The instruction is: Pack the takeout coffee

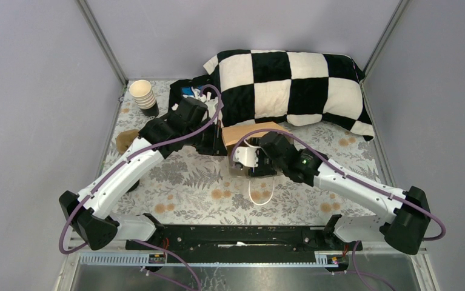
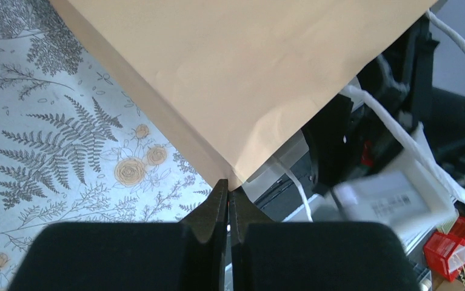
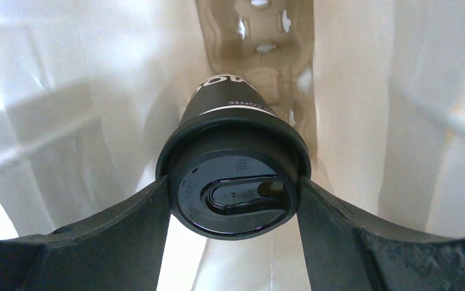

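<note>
Fern-and-flower printed surface (image 1: 187, 176). Carrying a brown paper bag (image 1: 248, 130) at the tips of the left hand (image 2: 228, 194), a black-and-white checkered pillow (image 1: 284, 85) beyond the right hand (image 1: 251, 160), and a stack of beige paper cups (image 1: 143, 94) beyond and left of the left hand.

Right pincer (image 3: 234, 195) clamps the takeout coffee (image 3: 234, 159) — inside a white-walled bag (image 3: 84, 121).

This looks like a robotics lab cell: plain grey walls (image 1: 30, 91) in a metal frame (image 1: 103, 45) close in a desk (image 1: 187, 176) with a fern-print cover, and two cabled arms (image 1: 120, 173) stand bolted on a black rail (image 1: 236, 235).
</note>
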You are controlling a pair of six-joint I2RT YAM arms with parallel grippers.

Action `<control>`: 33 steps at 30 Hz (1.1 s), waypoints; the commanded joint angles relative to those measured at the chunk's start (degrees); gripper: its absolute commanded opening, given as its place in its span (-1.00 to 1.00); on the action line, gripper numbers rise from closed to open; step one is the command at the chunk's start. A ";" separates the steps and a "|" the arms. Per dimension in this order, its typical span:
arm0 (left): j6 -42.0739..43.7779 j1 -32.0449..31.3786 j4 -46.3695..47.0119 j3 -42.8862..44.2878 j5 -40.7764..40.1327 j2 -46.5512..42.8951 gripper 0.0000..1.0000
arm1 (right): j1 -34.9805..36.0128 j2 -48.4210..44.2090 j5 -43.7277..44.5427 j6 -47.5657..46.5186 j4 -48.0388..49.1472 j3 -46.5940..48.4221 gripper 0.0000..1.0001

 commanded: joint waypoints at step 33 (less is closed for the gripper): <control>-5.86 0.09 -1.20 4.15 -16.17 1.54 -0.58 | 0.75 12.57 7.00 10.70 6.10 12.81 -0.35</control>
